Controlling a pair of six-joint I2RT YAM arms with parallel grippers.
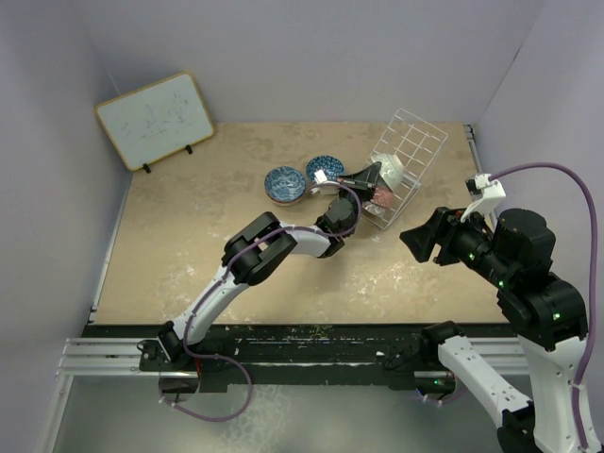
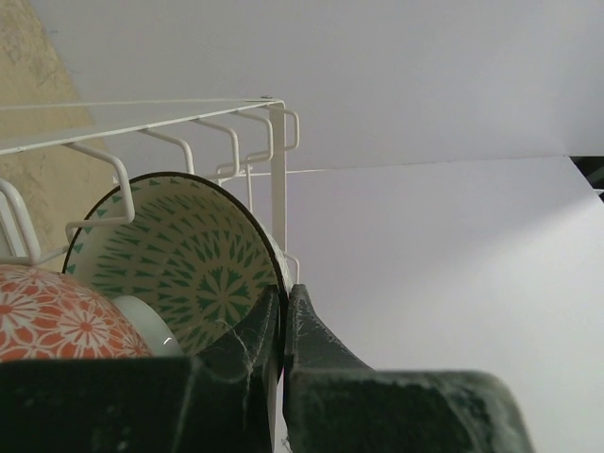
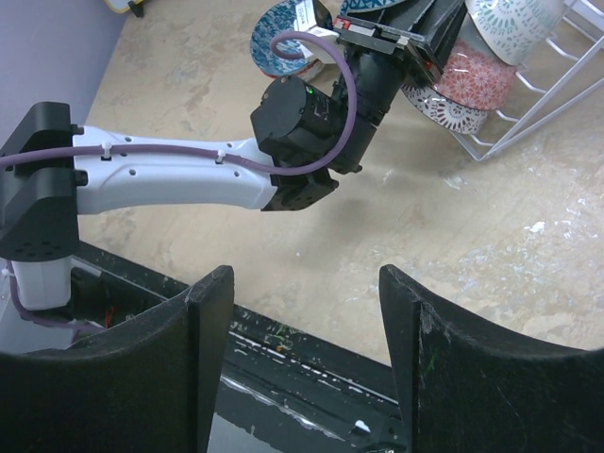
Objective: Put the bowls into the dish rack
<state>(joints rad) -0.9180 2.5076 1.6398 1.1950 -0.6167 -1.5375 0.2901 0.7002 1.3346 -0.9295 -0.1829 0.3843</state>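
The white wire dish rack [image 1: 408, 151] lies tilted at the back right of the table. My left gripper [image 1: 375, 174] reaches into it and is shut on the rim of a bowl with a green-patterned inside [image 2: 184, 264], which stands on edge among the rack's wires [image 2: 170, 121]. An orange floral bowl [image 2: 57, 321] sits just beside it. In the right wrist view the rack [image 3: 557, 85] holds a teal-and-white bowl [image 3: 514, 24], a red bowl [image 3: 472, 75] and a grey-patterned bowl [image 3: 442, 109]. Two blue bowls [image 1: 284, 184] [image 1: 320, 170] rest on the table left of the rack. My right gripper [image 1: 417, 238] hovers open and empty.
A framed whiteboard [image 1: 155, 120] leans on the back left wall. Grey walls close in the table on three sides. The left arm [image 3: 189, 175] stretches diagonally across the middle of the table. A black rail [image 1: 302, 344] runs along the near edge.
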